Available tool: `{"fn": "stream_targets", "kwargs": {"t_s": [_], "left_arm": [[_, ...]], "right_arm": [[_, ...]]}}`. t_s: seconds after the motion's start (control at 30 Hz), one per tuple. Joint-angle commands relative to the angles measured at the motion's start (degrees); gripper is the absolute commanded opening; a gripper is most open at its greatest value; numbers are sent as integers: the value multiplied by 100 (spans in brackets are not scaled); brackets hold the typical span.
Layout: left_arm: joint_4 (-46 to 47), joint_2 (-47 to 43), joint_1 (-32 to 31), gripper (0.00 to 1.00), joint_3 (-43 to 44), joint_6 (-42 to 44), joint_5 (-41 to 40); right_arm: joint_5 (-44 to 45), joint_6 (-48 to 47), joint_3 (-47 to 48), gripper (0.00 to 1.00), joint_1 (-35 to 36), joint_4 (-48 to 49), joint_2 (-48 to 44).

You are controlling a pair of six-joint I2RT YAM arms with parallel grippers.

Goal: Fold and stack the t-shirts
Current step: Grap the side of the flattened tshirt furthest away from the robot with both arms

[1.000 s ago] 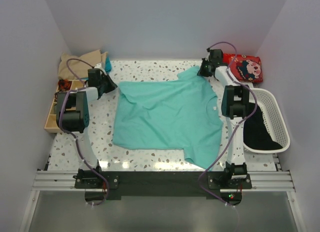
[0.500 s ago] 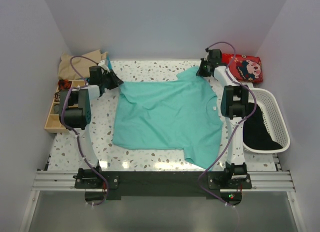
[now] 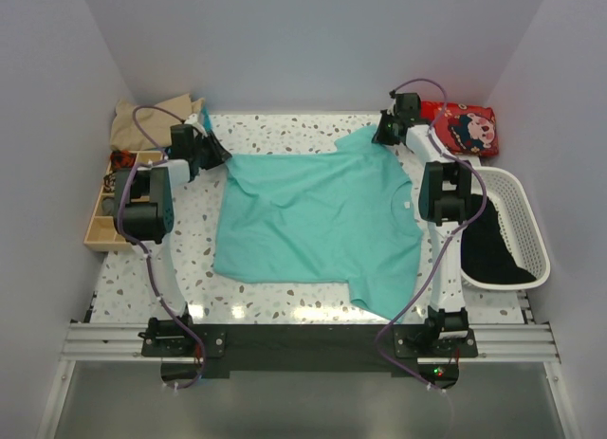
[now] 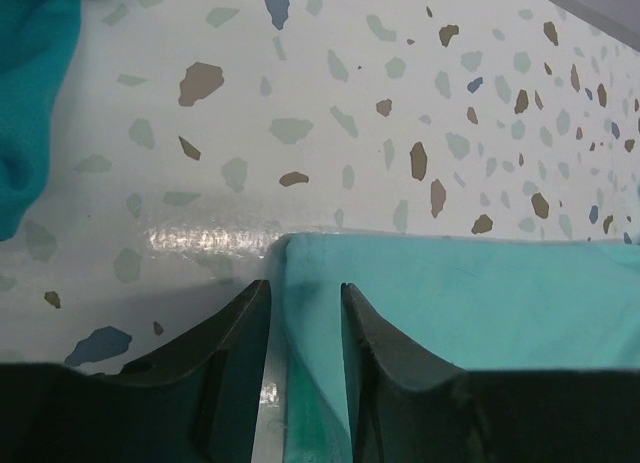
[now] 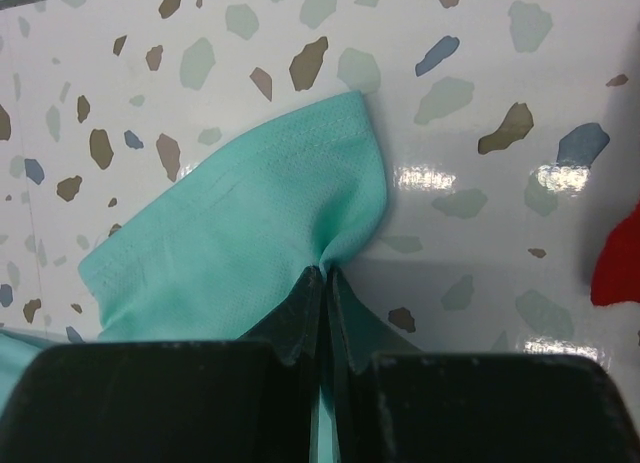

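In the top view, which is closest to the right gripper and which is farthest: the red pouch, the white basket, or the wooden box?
From the right gripper:
1. Red pouch, just to its right, at the back.
2. White basket, on the right edge, nearer the arm bases.
3. Wooden box, far across, on the left edge.

Open table (image 3: 285,300) in front of the tee (image 3: 313,216) — basket (image 3: 537,232) hems the right, tray (image 3: 95,232) the left.
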Motion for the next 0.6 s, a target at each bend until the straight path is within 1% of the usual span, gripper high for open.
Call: {"fn": "stream_targets", "kwargs": {"t_s": [0.0,0.13,0.27,0.33,0.37,0.43,0.47,0.5,0.57], "left_arm": [[-23,-301,-15,41,-8,124,-404],[-191,-169,-50,41,106,132,-500],[-164,15,-102,29,185,97,-343],[-156,86,-155,26,290,62,-307],[-86,147,-173,20,316,36,-211],[-6,244,-217,13,404,-17,-114],[64,262,-226,5,448,-26,-35],[108,288,-234,1,509,-52,0],[292,332,-252,0,562,-87,132]], "right_arm": [[-202,-39,257,0,14,57,-62],[-228,-30,204,0,14,75,-62],[-211,-39,204,0,23,75,-62],[-211,-39,204,0,14,83,-62],[-220,-39,204,0,14,84,-45],[-272,-47,231,0,14,101,-36],[-290,-47,231,0,14,119,-36],[-316,-56,231,0,14,136,-44],[-412,-56,205,0,14,268,-79]]}}
